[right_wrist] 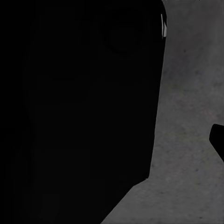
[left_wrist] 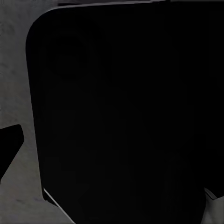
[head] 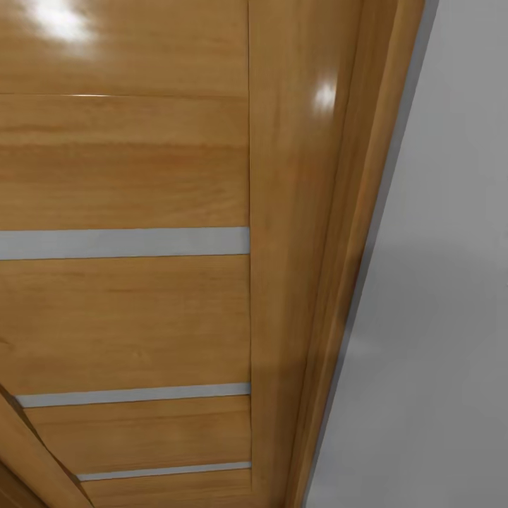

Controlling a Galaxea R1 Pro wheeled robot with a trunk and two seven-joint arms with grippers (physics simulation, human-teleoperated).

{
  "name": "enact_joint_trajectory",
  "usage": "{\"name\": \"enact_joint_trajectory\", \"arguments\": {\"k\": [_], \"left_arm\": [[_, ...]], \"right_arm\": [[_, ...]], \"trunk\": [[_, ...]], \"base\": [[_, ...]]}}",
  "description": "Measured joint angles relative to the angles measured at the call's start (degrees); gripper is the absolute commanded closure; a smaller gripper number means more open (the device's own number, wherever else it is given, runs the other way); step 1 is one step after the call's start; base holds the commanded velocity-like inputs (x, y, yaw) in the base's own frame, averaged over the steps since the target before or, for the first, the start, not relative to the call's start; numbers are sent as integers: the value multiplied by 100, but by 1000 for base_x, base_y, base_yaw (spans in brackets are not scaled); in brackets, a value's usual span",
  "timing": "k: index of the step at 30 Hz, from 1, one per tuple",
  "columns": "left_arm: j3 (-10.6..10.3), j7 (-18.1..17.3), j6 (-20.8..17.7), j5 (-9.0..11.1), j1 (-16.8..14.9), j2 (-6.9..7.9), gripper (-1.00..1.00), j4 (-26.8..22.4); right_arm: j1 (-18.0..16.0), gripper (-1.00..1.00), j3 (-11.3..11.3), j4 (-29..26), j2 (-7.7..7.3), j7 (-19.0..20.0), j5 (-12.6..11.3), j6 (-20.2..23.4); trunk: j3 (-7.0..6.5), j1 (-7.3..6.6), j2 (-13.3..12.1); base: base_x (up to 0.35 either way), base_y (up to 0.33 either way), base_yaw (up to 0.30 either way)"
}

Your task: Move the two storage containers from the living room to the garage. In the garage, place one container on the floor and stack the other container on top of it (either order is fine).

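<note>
The head camera faces a wooden panel door [head: 127, 176] beside a pale grey wall [head: 437, 282] — likely the robot is in transit. Both wrist views look past dark bulk onto mottled concrete floor [right_wrist: 186, 116]. No storage container is in sight, and each tool's opening cannot be told.

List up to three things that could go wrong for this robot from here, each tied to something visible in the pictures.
1. The head view is close up against a wooden panel door and a pale wall, so driving forward could cause a collision.
2. Both wrist views are mostly blocked by a large black shape, over grey concrete floor, so the grippers' state cannot be checked.
3. With so little of the surroundings in sight, steering may go off course.
</note>
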State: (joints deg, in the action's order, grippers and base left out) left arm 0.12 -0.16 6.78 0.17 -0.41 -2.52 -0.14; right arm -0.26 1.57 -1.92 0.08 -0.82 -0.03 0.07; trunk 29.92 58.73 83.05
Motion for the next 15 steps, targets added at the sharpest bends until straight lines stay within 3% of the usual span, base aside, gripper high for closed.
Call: {"name": "enact_joint_trajectory", "arguments": {"k": [15], "left_arm": [[-8, 0, 143, -2, 0, 15, -100, 0]], "right_arm": [[-3, -100, -5, -88, 12, 15, -6, 0]], "trunk": [[-1, 0, 0]], "base": [[0, 0, 0]]}}
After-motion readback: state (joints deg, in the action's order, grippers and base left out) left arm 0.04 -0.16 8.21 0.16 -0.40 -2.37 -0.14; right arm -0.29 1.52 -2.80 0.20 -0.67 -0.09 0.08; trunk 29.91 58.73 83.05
